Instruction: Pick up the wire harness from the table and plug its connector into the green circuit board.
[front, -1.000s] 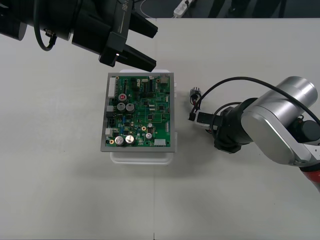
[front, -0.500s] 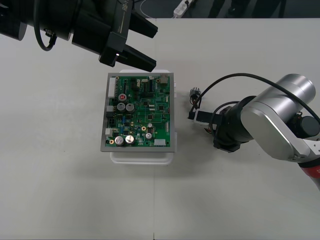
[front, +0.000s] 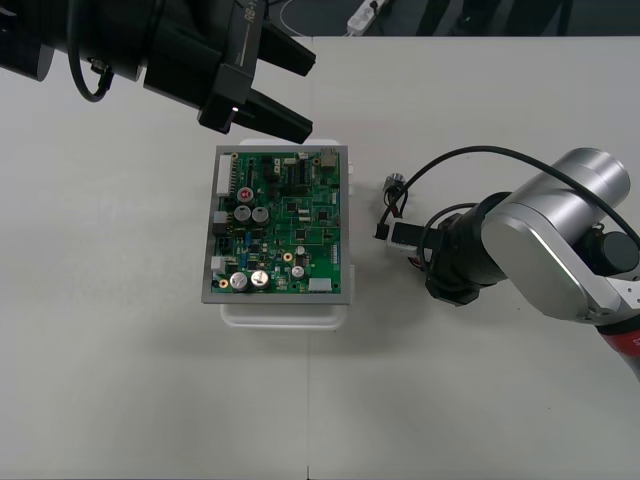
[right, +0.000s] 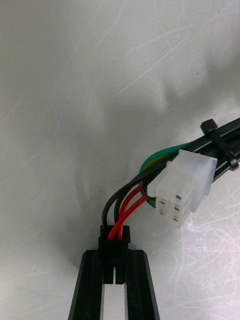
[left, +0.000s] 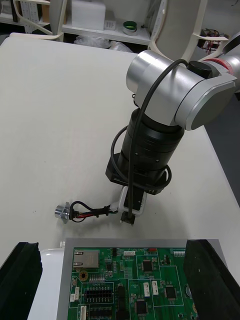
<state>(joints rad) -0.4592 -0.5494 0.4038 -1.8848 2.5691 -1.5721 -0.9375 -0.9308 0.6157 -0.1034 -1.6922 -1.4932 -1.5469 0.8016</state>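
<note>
Right pincer (right: 115, 256) is down low at the table, and it has the prize. Its two black fingers (right: 91, 285) are pressed together on the small black plug (right: 115, 244) of the thin red, black and green wire harness (front: 392, 208), nipped right at the fingertips. The wires arch away from the tips. They pass just beside a white plastic connector block (right: 183, 187) on a tied black cable bundle, which looks like part of the same harness. At the far end of the wires, beyond the fingertips, the round metal socket (left: 62, 211) with its flange looks to be resting on the plain light table (front: 120, 380).

The green circuit board (front: 280, 225) on its white base (front: 285, 312) sits near this pincer, ahead of its fingertips, with a strip of bare table between. The left pincer (front: 310, 95) hangs over the board's far edge, fingers spread wide and holding nothing.

So I'd call the grasp made, with the lift and carry to come. That hold looks shallow, only the tips on the plug body, so the lift wants to be slow. The trailing socket will drag on the wires and could twist the plug in the grip. Raise it far enough for the socket to clear the board's edge before crossing over. Keep the plug's open face square to the chosen header, then press straight along its axis with no sideways wiggle. Mind the white block too, as it rides close and could snag on the taller parts of the board. The spread left pincer is already crowding the far edge, so the approach needs to stay clear of it.
</note>
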